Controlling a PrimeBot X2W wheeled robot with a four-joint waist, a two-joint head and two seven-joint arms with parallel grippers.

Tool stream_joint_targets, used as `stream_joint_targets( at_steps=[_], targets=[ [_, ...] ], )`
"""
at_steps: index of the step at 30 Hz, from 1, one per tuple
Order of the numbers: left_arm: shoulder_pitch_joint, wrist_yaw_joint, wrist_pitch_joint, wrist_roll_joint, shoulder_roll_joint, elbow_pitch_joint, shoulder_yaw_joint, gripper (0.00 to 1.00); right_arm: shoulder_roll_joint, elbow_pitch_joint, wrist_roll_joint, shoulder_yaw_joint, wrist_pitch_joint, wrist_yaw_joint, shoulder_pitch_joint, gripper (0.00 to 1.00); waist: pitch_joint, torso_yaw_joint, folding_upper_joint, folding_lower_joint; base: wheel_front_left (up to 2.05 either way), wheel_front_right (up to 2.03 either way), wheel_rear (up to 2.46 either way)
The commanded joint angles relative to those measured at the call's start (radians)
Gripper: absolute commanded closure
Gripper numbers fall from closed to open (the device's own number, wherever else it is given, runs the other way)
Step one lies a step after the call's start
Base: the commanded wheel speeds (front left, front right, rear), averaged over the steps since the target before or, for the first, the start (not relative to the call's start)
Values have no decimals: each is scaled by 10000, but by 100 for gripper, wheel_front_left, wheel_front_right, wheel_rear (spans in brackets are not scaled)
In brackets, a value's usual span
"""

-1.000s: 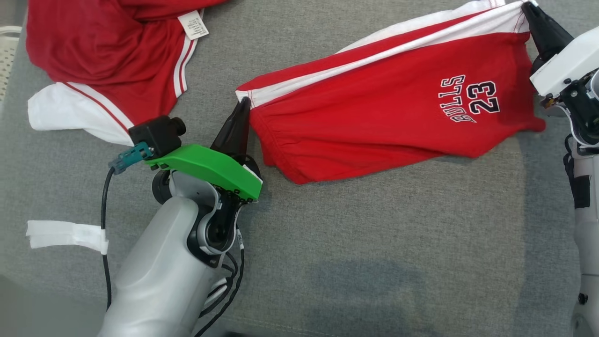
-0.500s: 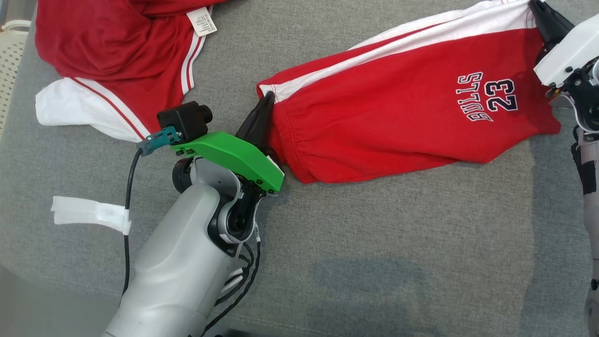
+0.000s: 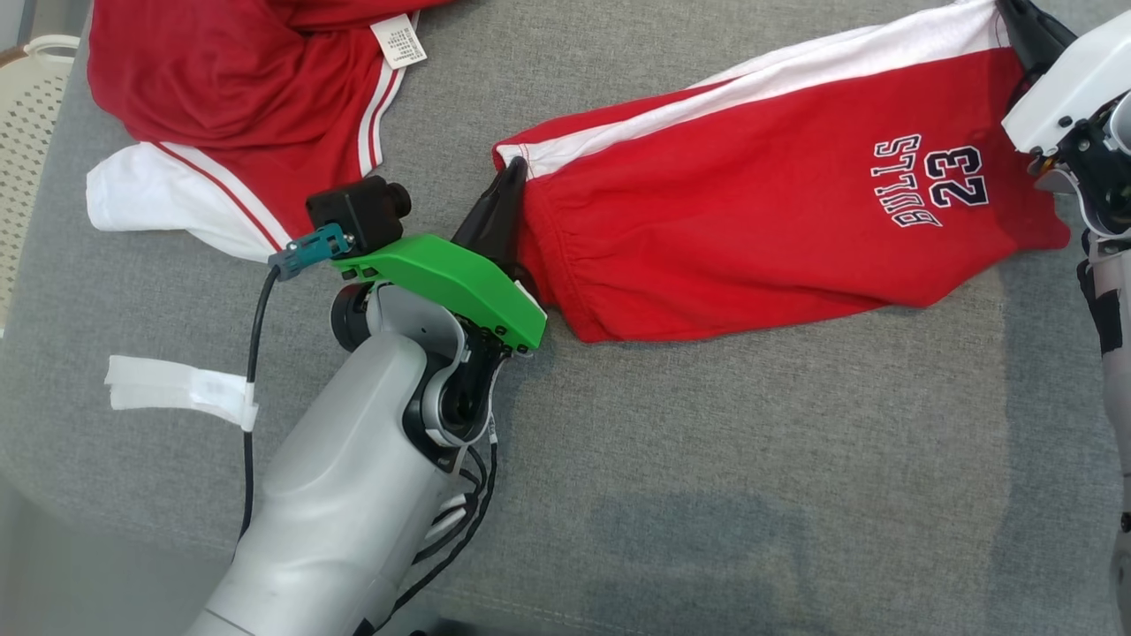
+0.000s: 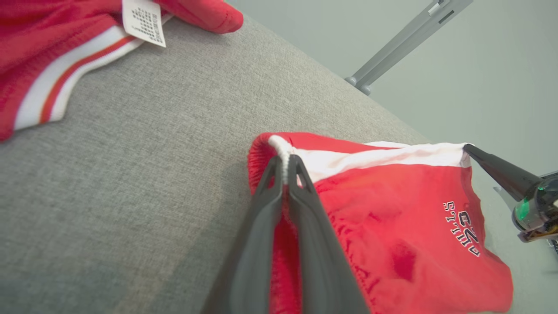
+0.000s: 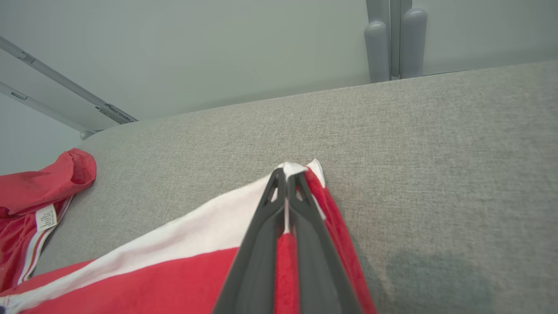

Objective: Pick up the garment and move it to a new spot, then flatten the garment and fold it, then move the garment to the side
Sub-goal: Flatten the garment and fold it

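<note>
The garment (image 3: pixel 751 194) is a pair of red shorts with a white side stripe and a "BULLS 23" print. It is stretched out across the grey padded surface (image 3: pixel 707 486). My left gripper (image 3: pixel 517 168) is shut on its left corner, at the elastic waistband; in the left wrist view the fingertips (image 4: pixel 285 159) pinch the white seam of the garment (image 4: pixel 392 226). My right gripper (image 3: pixel 1007 9) is shut on the far right corner, by the white stripe. In the right wrist view that gripper (image 5: pixel 287 172) pinches the garment (image 5: pixel 174 261) at its corner.
A second red garment (image 3: pixel 239 97) with white trim and a label lies bunched at the top left, close to my left wrist. A strip of white tape (image 3: pixel 177 389) hangs on the left arm's cable. A pale perforated basket (image 3: pixel 26 115) stands past the left edge.
The camera has moved, so the whole picture sits further right. Both grippers keep their hold on the shorts' two corners, and the cloth lies much as before.
</note>
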State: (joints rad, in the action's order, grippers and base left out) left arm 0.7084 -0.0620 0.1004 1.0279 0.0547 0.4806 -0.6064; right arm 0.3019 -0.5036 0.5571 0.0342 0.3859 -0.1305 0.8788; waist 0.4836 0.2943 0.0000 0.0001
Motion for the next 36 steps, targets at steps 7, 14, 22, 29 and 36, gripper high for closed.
stream_joint_targets(
  at_steps=[7,14,22,29,36],
  targets=[
    [143,-252,-9,-92,59,-83,-187,0,189,-546,-320,-96,-232,-4,290,91,-73,131,0,-1,0,0,0],
    [-432,-605,935,-961,897,-1542,-193,0,320,-799,-572,-255,-971,-4,250,0,-330,109,0,-1,0,0,0],
    [-1951,-2173,1626,-3149,2494,-4133,408,0,1140,-67,-940,-1531,-866,-4,-527,0,-786,-29,0,-1,0,0,0],
    [-3600,-2930,1644,-4354,3149,-5976,1173,0,1948,66,-1131,-1999,-373,-4,-1488,0,-1016,257,0,-1,0,0,0],
    [-4520,-2898,1648,-5154,3058,-6576,1592,0,2021,-522,-1360,-1717,-189,-4,-1757,0,-961,837,0,-1,0,0,0]
  ],
)
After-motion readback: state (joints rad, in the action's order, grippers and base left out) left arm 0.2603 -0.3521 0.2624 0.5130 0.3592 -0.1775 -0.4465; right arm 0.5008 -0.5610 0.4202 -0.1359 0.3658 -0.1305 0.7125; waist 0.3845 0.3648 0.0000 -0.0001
